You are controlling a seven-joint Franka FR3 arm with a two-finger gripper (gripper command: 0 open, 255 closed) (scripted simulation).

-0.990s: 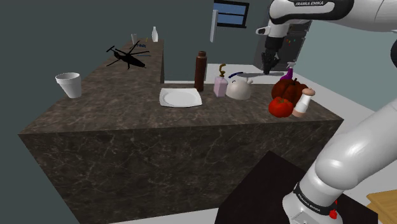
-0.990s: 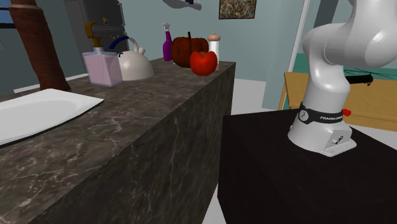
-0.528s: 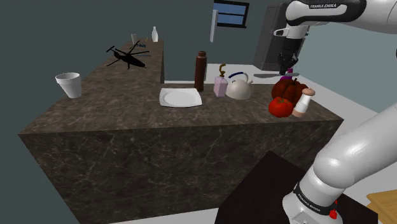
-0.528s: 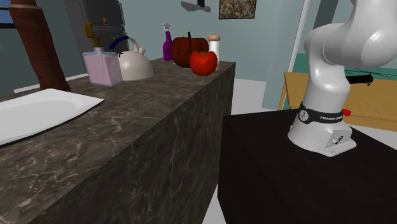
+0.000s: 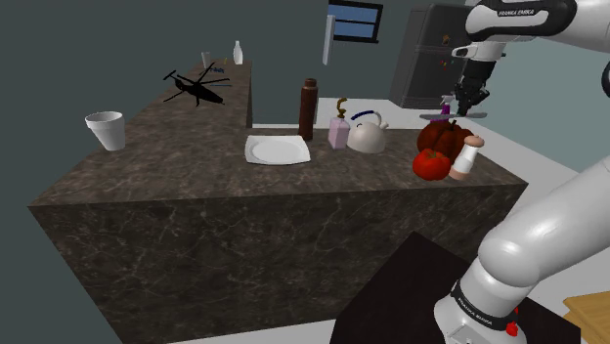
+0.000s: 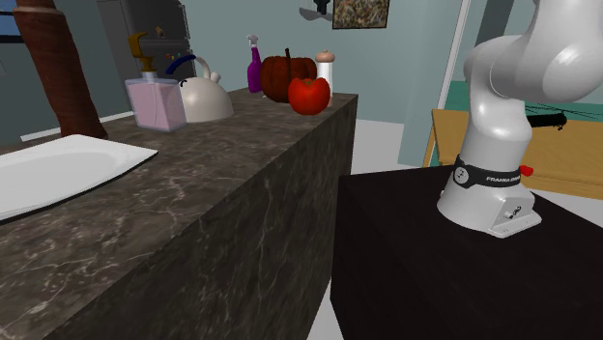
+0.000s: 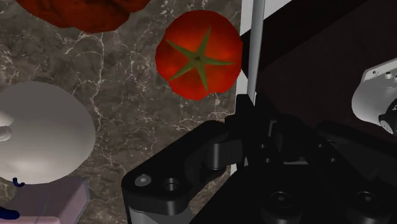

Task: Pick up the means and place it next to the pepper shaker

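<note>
My black gripper (image 5: 473, 98) hangs high over the right end of the marble counter (image 5: 186, 166), above a dark red pumpkin (image 5: 442, 138) and a purple spray bottle (image 5: 447, 105). It holds a long, thin grey object. A red tomato (image 5: 429, 164) lies in front of the pumpkin, and a white shaker with a tan cap (image 5: 467, 156) stands beside it at the counter's edge. The wrist view looks straight down on the tomato (image 7: 199, 53) and the pumpkin (image 7: 83, 13). A black toy helicopter (image 5: 198, 89) sits far off at the shoulder view's back left. From the second exterior view the gripper (image 6: 317, 11) is well above the shaker (image 6: 325, 71).
A white kettle (image 5: 369, 135), a pink soap dispenser (image 5: 338, 132), a tall brown mill (image 5: 307, 109) and a white plate (image 5: 277, 150) stand mid-counter. A white cup (image 5: 106, 130) is at the left. The dark stand (image 5: 411, 283) sits below the counter's right edge.
The gripper has swung to the shoulder view's right, from just right of the kettle to above the pumpkin and shaker. Nothing on the counter has moved.
</note>
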